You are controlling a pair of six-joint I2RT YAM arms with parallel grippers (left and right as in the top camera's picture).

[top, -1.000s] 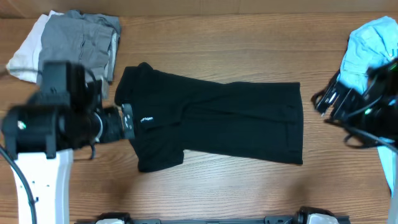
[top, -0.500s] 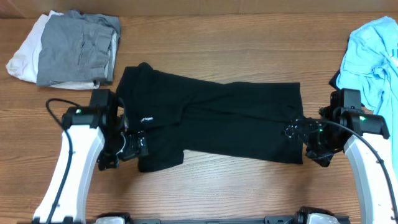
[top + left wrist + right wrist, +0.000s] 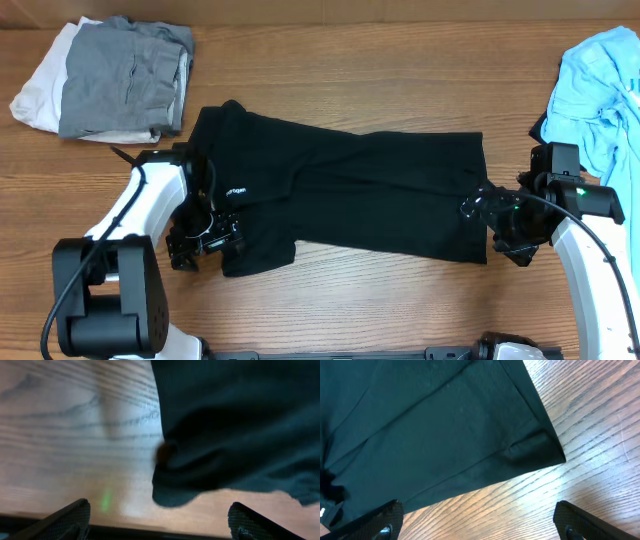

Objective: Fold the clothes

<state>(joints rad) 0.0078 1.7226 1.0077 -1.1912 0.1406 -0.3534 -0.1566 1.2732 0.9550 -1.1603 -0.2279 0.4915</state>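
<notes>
The black short-sleeved fabric shirt (image 3: 350,190) lies spread flat on the wooden table (image 3: 350,310), stretched between the two grippers, with its small white logo (image 3: 237,192) just beyond the left gripper (image 3: 222,240). That gripper sits low at the shirt's near sleeve, its fingers (image 3: 65,520) spread wide with nothing between them. The sleeve's rumpled edge lies just ahead of them, and the white arm bends back toward the table's front edge. The right gripper (image 3: 476,208) hangs at the shirt's hem corner, jaws likewise parted and empty, the corner just ahead of its fingertips. A crumpled light blue garment (image 3: 600,90) lies near the right gripper's outer side. A folded grey garment (image 3: 120,75) resting on a white one (image 3: 35,95) lies well beyond the left gripper.
</notes>
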